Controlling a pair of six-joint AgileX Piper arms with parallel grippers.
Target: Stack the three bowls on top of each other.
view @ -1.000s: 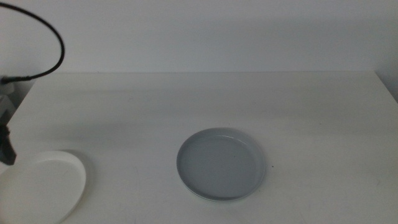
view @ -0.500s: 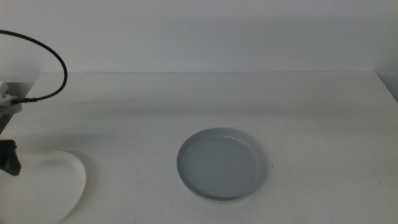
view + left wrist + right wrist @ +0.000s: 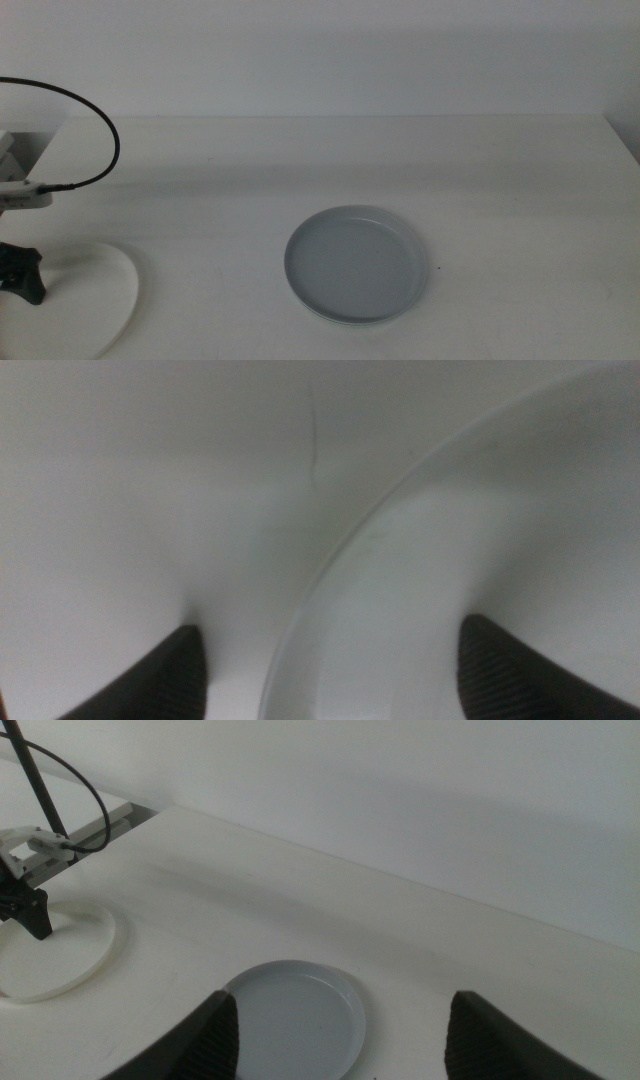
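While the right gripper [image 3: 340, 1030] waits spread, the left gripper [image 3: 330, 665] straddles the white bowl's [image 3: 90, 300] rim, spread.

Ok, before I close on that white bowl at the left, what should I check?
1. Left gripper open: ok.
2. White bowl rim between its jaws: ok, one jaw outside, one over the inside.
3. Grey bowl ready to receive: ok, nothing lies in it.
4. Right gripper out of the path: ok, open and held back from both bowls.
5. Third bowl located: cannot tell, none shows on its own.
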